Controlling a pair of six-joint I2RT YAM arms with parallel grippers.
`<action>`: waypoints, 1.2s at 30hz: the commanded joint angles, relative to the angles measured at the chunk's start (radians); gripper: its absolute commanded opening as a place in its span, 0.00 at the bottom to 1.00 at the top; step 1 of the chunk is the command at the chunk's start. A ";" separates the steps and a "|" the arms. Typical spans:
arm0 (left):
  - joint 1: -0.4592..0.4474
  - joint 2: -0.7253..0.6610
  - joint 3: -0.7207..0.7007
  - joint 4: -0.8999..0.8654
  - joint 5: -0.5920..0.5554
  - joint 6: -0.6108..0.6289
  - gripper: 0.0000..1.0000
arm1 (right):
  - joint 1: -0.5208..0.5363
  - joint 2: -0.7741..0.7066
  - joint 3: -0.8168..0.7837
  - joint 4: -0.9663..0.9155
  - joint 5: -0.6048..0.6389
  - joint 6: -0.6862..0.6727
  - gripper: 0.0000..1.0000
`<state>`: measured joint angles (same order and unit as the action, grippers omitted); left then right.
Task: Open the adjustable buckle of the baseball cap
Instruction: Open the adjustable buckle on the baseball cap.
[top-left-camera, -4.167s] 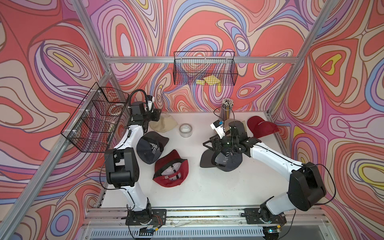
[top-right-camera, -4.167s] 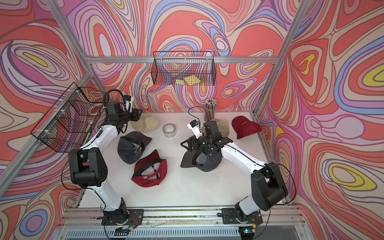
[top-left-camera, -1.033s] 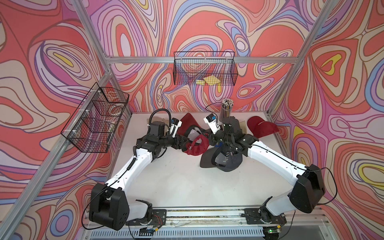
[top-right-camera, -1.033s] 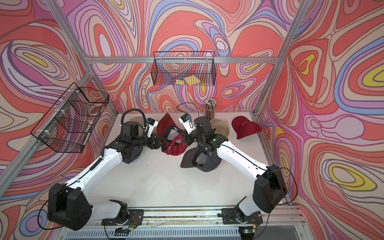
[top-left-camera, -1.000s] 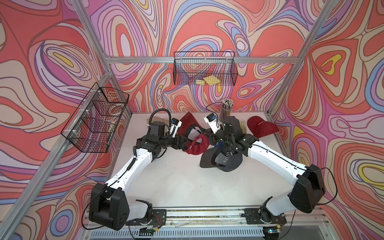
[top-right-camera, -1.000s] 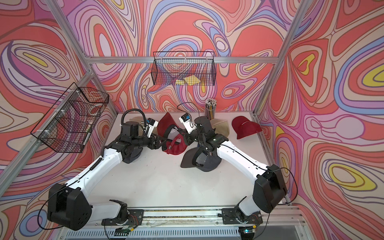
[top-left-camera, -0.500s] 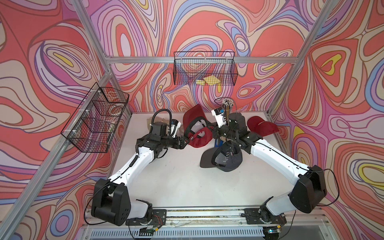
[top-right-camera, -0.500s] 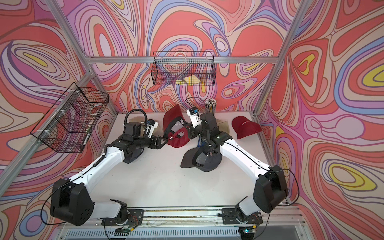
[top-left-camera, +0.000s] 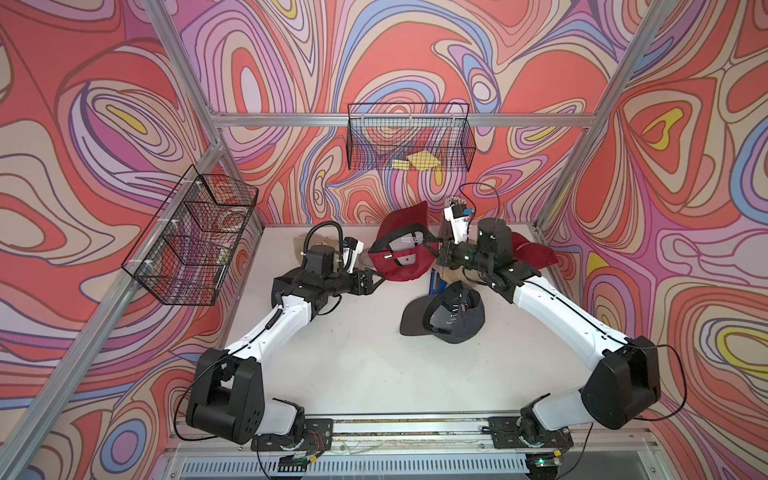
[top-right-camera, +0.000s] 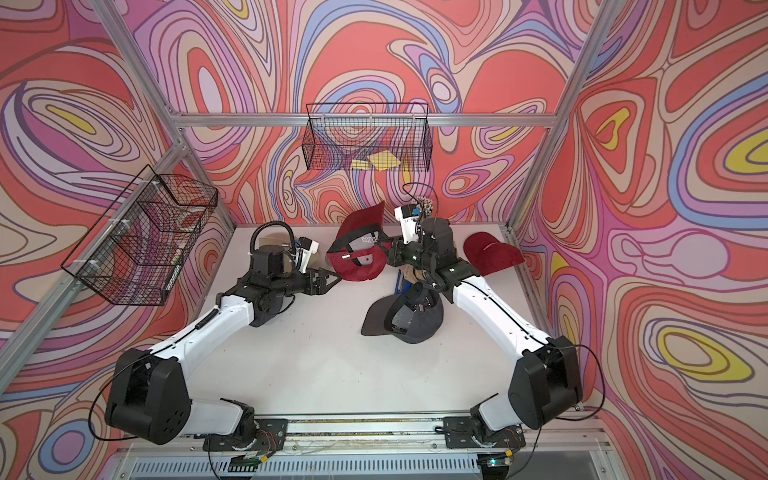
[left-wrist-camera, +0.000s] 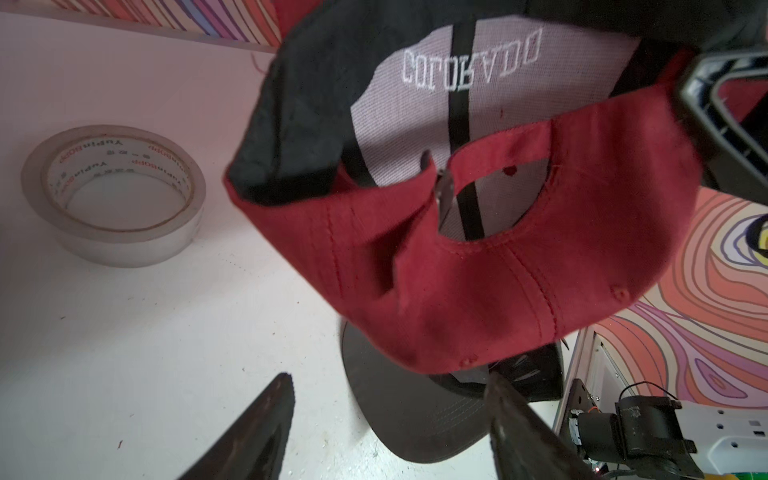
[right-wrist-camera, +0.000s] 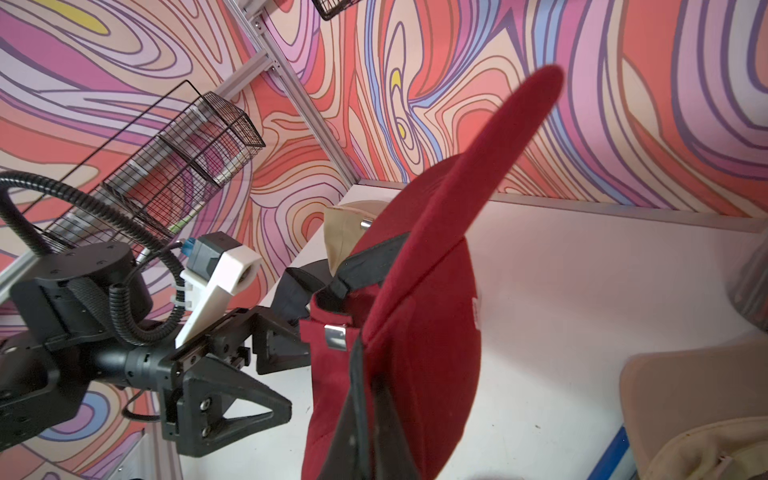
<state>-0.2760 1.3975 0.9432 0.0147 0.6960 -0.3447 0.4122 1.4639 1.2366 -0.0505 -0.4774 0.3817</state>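
A red baseball cap (top-left-camera: 405, 266) (top-right-camera: 360, 266) hangs in the air above the back of the table, underside towards me. My right gripper (top-left-camera: 434, 248) (top-right-camera: 390, 249) (right-wrist-camera: 374, 399) is shut on its rim at the right side. Its metal buckle (left-wrist-camera: 445, 191) (top-left-camera: 388, 257) (right-wrist-camera: 336, 336) sits on the red back strap. My left gripper (top-left-camera: 377, 279) (top-right-camera: 333, 279) (left-wrist-camera: 388, 378) stands open just left of and below the cap. Its fingertips (left-wrist-camera: 282, 382) are close to the cap's lower edge and grip nothing.
A grey cap (top-left-camera: 453, 320) (top-right-camera: 409, 320) lies upside down under the right arm. Another red cap (top-left-camera: 536, 253) lies at the back right, a beige cap (top-right-camera: 274, 241) at the back left. A tape roll (left-wrist-camera: 114, 195) lies on the table. Wire baskets (top-left-camera: 195, 237) (top-left-camera: 409, 143) hang on the walls.
My right gripper has lifted the red cap up and towards the back wall. My left gripper has followed it and now stands just clear of its lower edge.
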 joint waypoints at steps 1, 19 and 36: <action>-0.003 0.009 -0.022 0.154 0.075 -0.062 0.71 | -0.005 -0.032 -0.015 0.067 -0.076 0.066 0.00; 0.070 0.059 -0.111 0.482 0.107 -0.366 0.76 | -0.006 -0.031 -0.136 0.310 -0.186 0.098 0.00; 0.074 0.121 -0.099 0.577 0.203 -0.433 0.17 | -0.004 -0.018 -0.190 0.387 -0.190 0.081 0.00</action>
<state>-0.2020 1.5043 0.8413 0.4896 0.8574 -0.7464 0.4110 1.4487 1.0546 0.2768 -0.6701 0.4618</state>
